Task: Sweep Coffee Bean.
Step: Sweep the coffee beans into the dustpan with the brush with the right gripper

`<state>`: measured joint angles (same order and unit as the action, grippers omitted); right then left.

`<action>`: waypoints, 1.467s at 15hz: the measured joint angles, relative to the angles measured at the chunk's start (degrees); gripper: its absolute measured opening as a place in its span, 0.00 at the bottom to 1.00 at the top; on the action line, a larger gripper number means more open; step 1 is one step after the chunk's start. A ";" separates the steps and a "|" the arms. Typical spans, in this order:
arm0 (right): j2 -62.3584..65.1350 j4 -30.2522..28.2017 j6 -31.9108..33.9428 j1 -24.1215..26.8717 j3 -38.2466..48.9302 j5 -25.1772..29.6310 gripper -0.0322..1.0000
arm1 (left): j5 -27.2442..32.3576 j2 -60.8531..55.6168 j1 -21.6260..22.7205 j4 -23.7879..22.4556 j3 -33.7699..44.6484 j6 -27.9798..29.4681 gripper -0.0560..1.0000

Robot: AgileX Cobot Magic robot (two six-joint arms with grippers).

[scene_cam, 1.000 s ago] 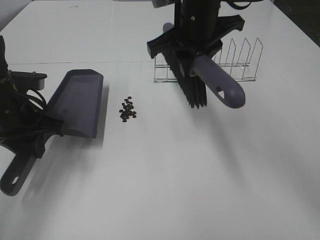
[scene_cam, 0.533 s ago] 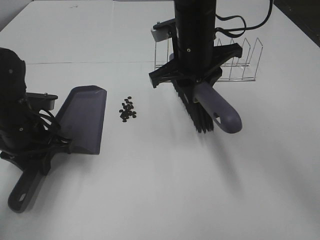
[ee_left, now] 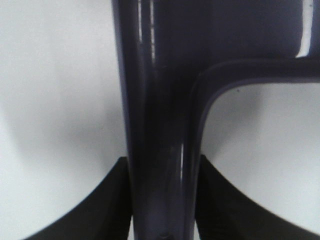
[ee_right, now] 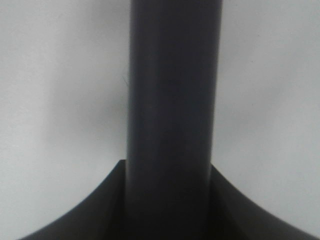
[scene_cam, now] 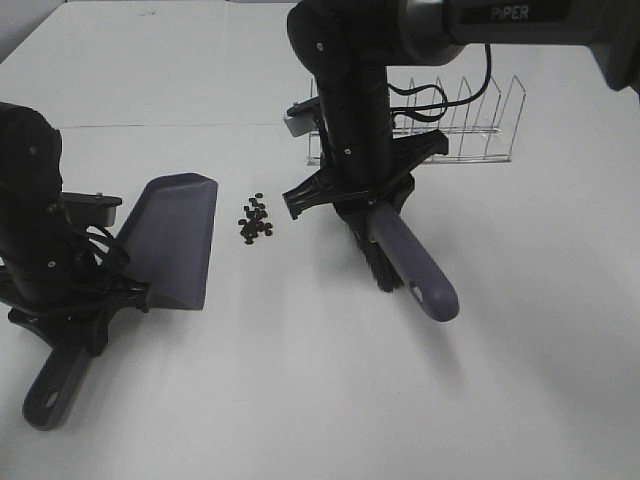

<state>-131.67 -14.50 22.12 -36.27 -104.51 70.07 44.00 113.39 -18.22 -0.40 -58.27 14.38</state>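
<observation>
Several tiny dark coffee beans (scene_cam: 256,220) lie in a loose cluster on the white table. The grey-purple dustpan (scene_cam: 175,238) lies just left of them, its open edge facing the beans. My left gripper (scene_cam: 75,305) is shut on the dustpan's handle (ee_left: 160,125). My right gripper (scene_cam: 365,195) is shut on the brush's grey-purple handle (scene_cam: 412,262), seen close up in the right wrist view (ee_right: 172,100). The black bristles (scene_cam: 378,270) point down, right of the beans and apart from them.
A wire rack (scene_cam: 470,125) stands behind the right arm. The white table (scene_cam: 300,400) stretches open toward the front.
My right arm has come down and left with the brush, closer to the beans. My left arm has shifted the dustpan slightly right toward the beans.
</observation>
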 joint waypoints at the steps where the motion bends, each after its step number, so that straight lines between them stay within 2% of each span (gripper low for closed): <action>1: -1.26 -0.11 -0.17 -1.32 -1.83 0.23 0.33 | 0.00 0.00 0.00 0.06 0.00 0.00 0.38; 4: -4.53 0.86 -0.86 -4.53 -6.42 0.29 0.33 | -0.11 0.00 0.00 0.11 0.00 0.00 0.38; 11: -11.17 7.79 -4.47 -10.43 -15.58 0.34 0.33 | -0.23 0.00 0.00 0.40 0.00 0.00 0.38; 14: -11.52 14.15 -6.42 -11.12 -18.33 0.29 0.33 | -0.23 0.00 0.00 0.40 0.00 -0.06 0.38; 18: -11.92 18.28 -6.53 -11.12 -24.06 0.63 0.33 | -0.23 0.00 0.00 0.40 0.00 -0.06 0.38; 22: -11.86 18.16 -6.53 -11.12 -31.00 0.63 0.33 | -0.23 0.06 0.00 0.40 0.00 -0.06 0.38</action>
<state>-143.53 3.67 15.58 -47.38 -135.50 70.70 43.77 113.45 -18.22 0.00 -58.27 14.32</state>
